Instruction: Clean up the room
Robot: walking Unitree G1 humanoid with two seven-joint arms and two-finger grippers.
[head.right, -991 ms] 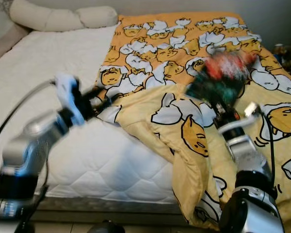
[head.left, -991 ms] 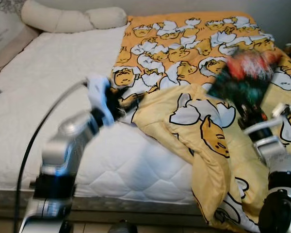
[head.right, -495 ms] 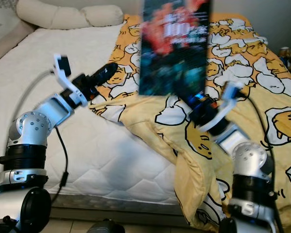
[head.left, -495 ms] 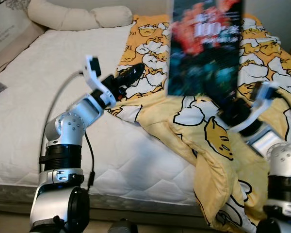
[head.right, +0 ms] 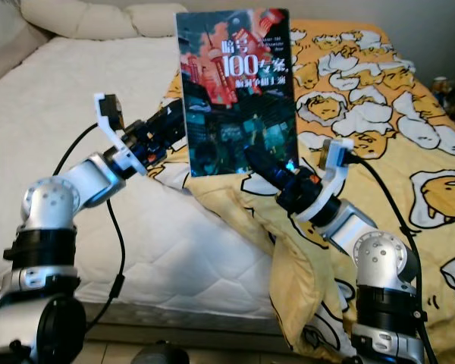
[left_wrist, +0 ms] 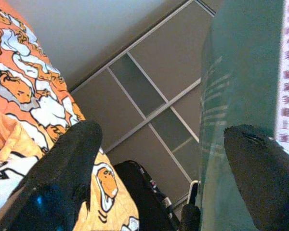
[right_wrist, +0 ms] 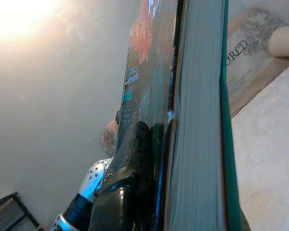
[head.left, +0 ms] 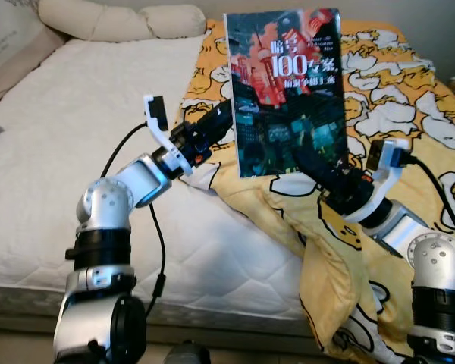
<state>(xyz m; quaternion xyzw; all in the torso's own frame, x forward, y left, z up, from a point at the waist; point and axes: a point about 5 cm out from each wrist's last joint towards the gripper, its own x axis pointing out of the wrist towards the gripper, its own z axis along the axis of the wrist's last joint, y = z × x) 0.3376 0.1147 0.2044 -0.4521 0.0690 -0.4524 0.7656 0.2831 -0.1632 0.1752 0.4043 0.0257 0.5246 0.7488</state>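
- Right gripper (head.left: 307, 159), nearest the camera, is clamped on the lower edge of a thick book (head.left: 284, 91) and holds it upright above the bed, cover facing the head camera. The right wrist view shows one black finger pressed flat on the cover beside the page block.
- Left gripper (head.left: 212, 125) reaches toward the book's spine side; in its wrist view the two fingers (left_wrist: 70, 159) stand well apart, empty, with the spine just inside one of them.
- Yellow blanket (head.left: 326, 250) lies rumpled under both arms, hanging over the mattress (head.left: 76, 136) edge.
- Pillows (head.left: 106, 19) sit at the far head of the bed.
- Judging by its thickness, the book is stiff and fairly heavy, with a glossy cover likely to slip; held by one edge it may tip, so a second grip on the spine looks sensible.
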